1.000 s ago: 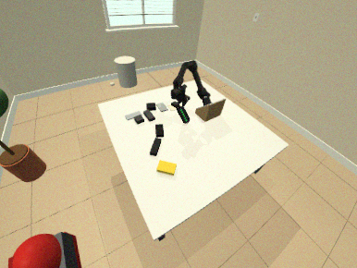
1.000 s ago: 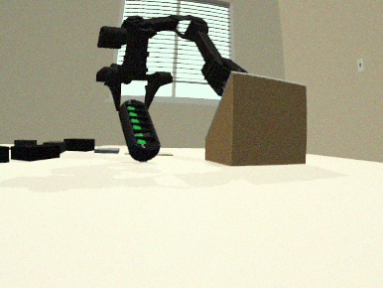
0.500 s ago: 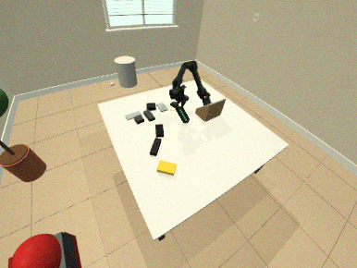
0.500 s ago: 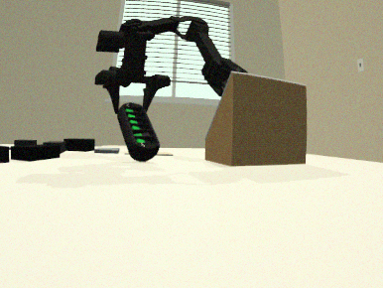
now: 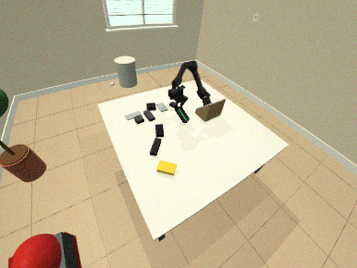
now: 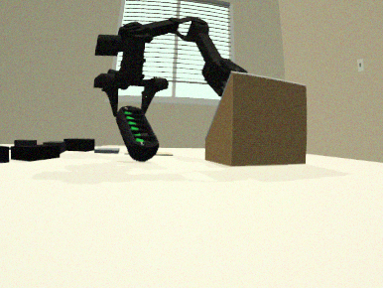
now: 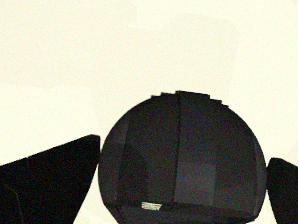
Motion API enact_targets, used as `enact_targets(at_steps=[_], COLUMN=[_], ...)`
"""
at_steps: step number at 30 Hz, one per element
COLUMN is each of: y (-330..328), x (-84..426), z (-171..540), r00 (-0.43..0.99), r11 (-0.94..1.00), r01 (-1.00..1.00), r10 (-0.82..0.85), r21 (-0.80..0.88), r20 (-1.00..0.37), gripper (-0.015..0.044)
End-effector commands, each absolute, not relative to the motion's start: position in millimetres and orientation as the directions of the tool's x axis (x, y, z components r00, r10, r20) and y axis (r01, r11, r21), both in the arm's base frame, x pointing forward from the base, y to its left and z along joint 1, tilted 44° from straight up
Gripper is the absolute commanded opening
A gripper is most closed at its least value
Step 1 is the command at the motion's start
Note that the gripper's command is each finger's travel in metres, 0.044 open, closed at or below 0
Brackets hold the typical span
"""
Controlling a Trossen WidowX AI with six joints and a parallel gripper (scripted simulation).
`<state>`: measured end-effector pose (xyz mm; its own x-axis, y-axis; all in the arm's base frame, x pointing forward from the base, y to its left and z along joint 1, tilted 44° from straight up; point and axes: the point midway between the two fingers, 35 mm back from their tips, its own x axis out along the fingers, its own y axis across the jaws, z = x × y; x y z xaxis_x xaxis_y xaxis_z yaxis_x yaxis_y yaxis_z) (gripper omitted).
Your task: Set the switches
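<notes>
The dark grey controller unit [image 5: 183, 115] [image 6: 137, 133] [image 7: 185, 145] hangs steeply tilted, one end up between the fingers and the other low near the bench. I cannot tell whether the low end touches. Its switch face shows in the exterior view, with green on several rockers; their exact settings are too small to read. My gripper [image 5: 178, 106] [image 6: 130, 112] [image 7: 184, 156] is shut on the unit, a finger against each side of its upper end. The wrist view shows the rounded end and a small pale patch at its lower edge. The label squares are not readable.
A brown wedge-shaped block [image 5: 213, 111] [image 6: 268, 121] stands beside the unit, near the arm's base. Black modules [image 5: 159, 130] [image 5: 155, 147] [image 5: 149, 115], grey plates [image 5: 133, 115] [image 5: 162, 107] and a yellow block [image 5: 166, 167] lie on the bench [image 5: 222, 171].
</notes>
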<state>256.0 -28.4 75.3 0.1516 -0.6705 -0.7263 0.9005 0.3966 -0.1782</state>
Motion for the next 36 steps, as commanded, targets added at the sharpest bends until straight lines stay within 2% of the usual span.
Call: enact_targets(at_steps=[1,36], y=[-30.8,-55.5], x=[258.4,269.4], z=[77.2,77.7], r00=[0.160,0.161], r11=[0.401,0.401], r01=[0.899,0.899], r10=[-0.676,-0.677], r21=[-0.177,-0.177], r20=[-0.720,-0.718], gripper=[0.0338,0.0337])
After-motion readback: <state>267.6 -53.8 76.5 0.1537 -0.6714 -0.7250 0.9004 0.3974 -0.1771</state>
